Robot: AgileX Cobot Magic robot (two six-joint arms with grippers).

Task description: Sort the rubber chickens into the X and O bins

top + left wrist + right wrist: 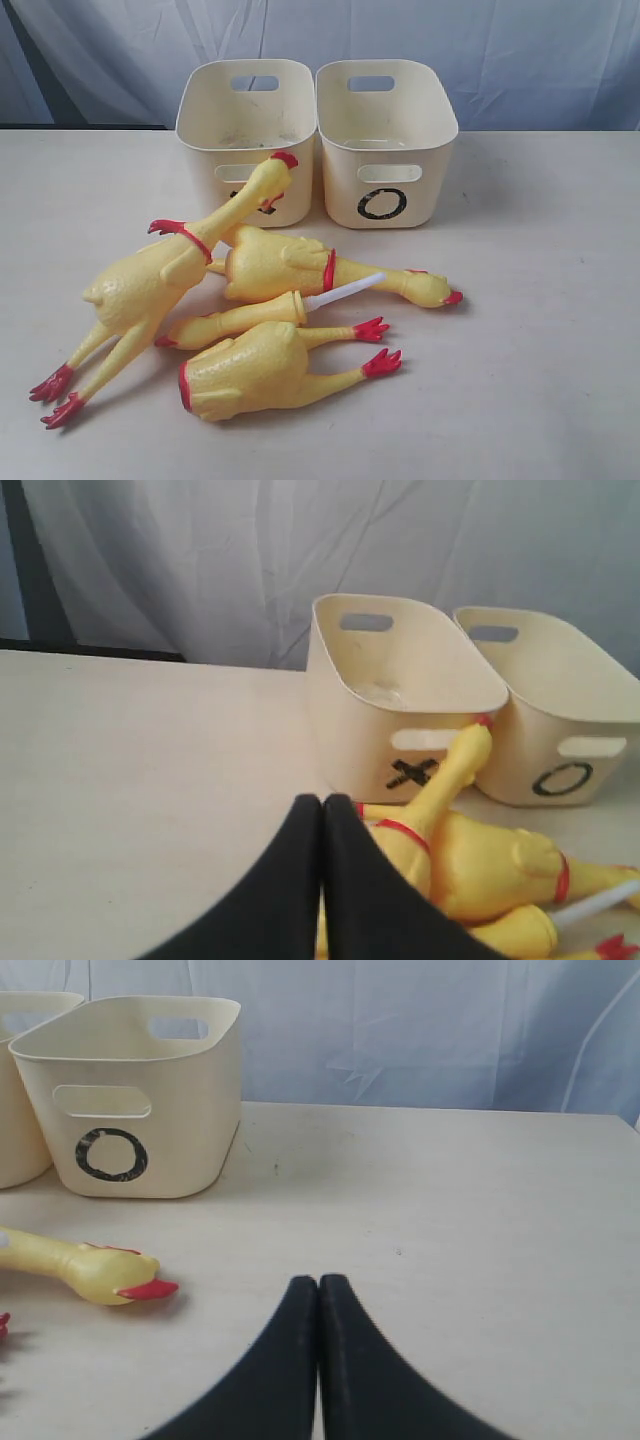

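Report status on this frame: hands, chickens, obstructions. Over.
Both shut, empty: left hand, right hand. Rubber chickens piled on the table before the X bin and O bin, unsorted. One head up against the X bin.

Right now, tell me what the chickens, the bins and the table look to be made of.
Chickens: likely soft rubber or vinyl; bumpy yellow skin with a dull sheen, red painted feet. Bins: cream moulded plastic, smooth and semi-matt, with rounded corners and cut-out handles. Table: pale, matt top, possibly laminate or painted board; the look leaves it open.
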